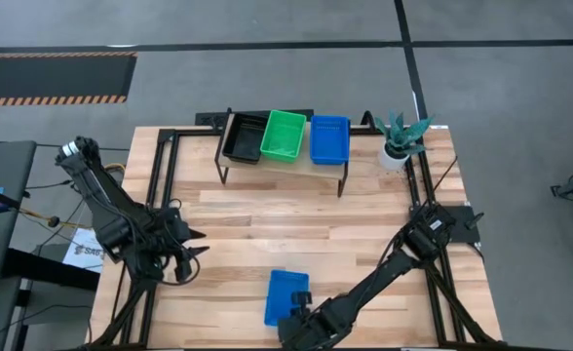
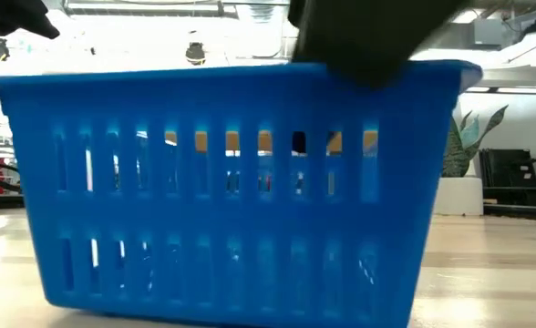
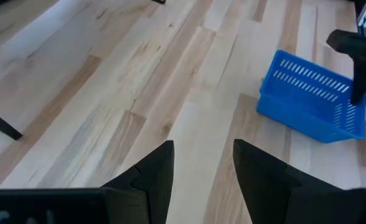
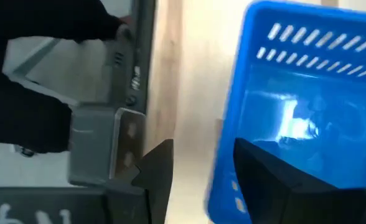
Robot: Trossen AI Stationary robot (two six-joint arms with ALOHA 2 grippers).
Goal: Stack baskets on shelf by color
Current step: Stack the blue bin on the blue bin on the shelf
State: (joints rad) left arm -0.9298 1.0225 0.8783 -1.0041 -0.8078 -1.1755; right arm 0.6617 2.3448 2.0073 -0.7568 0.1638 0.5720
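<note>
A blue basket stands on its bottom on the table near the near edge, also in the low view and the left wrist view. My right gripper is open at the basket's near end, coming down from above. In the right wrist view one finger is inside the basket and one outside. My left gripper is open and hovers over bare table to the left. The shelf at the far side carries black, green and blue baskets. My right gripper straddles the blue basket's near wall from above, toward the wall's right end, one finger inside and one outside. The fingers are partly open. Whether either finger touches the wall I cannot tell.
A potted plant stands right of the shelf at the far right corner. Black frame rails run along the table's left and right sides. Bare wood lies between the shelf and the blue basket.
</note>
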